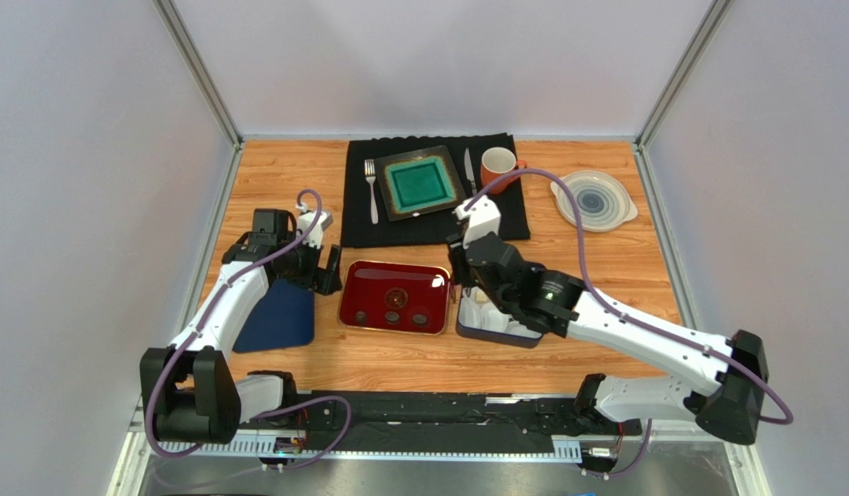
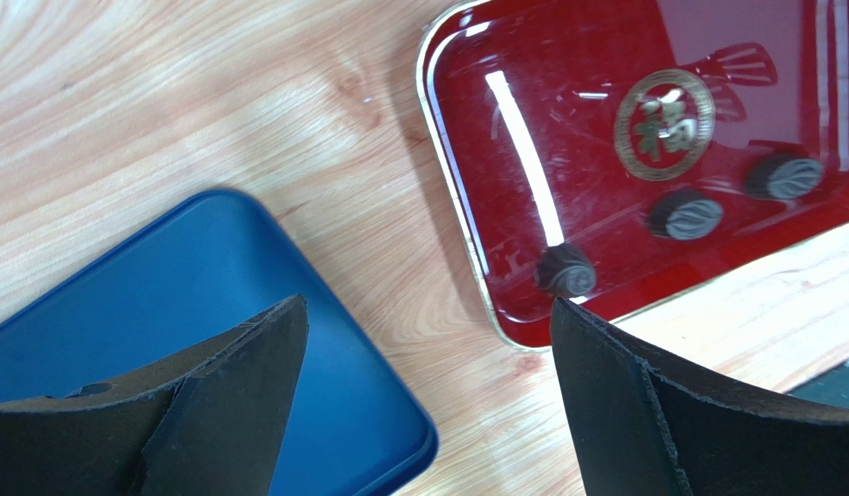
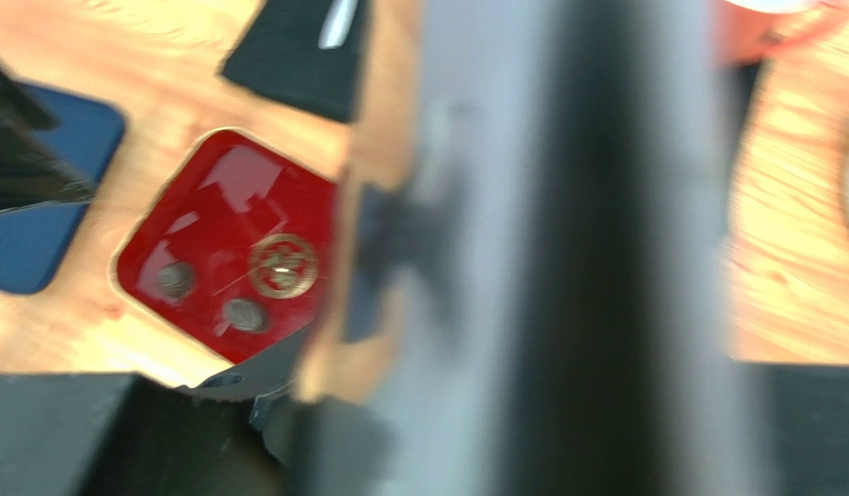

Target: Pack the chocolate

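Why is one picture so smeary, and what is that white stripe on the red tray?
Right wrist view: motion blur, a grey and dark shape smears across the middle. Left wrist view: sharp; the stripe is glare on the glossy red tray. Top view: evenly lit, crisp.

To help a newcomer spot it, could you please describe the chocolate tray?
On the wooden table find the black mat. The tray lies on its near side, right of a blue lid. Unlike them, it is glossy red with a gold emblem.
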{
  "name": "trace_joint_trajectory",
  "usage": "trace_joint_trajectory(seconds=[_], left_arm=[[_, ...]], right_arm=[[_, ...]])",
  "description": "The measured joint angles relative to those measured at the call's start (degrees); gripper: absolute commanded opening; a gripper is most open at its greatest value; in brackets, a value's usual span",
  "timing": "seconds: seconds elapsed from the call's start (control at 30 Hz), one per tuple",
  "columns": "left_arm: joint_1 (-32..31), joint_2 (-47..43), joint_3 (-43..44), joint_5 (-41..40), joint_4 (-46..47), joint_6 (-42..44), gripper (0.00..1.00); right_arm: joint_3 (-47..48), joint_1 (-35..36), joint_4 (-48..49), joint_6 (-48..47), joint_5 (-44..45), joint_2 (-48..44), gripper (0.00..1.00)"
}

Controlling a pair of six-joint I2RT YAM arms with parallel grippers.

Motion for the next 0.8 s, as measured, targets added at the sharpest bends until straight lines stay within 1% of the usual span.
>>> trace_joint_trajectory(seconds=[0.13, 0.23, 0.47, 0.6, 0.8], left_arm=[[1.18, 0.83, -0.33, -1.01, 0.07, 0.31, 0.96], [3.65, 1.4, -0.48, -0.59, -0.09, 0.55, 0.96], [9.53, 4.9, -0.37, 2.23, -2.34, 1.68, 0.96], [10.73, 4.9, -0.35, 3.02, -2.64, 2.16, 0.96], [11.17, 4.9, -0.35, 3.85, -2.71, 2.49, 0.96]], right_arm=[[3.72, 2.75, 3.1, -0.74, -1.46, 7.26, 0.43], [7.96, 4.48, 5.62, -1.38, -2.99, 13.51, 0.43], [16.26, 6.75, 9.99, -2.34, -7.39, 24.17, 0.43], [20.11, 7.54, 12.04, -2.47, -9.2, 29.07, 0.43], [22.25, 8.07, 13.88, -2.38, -11.5, 33.68, 0.43]])
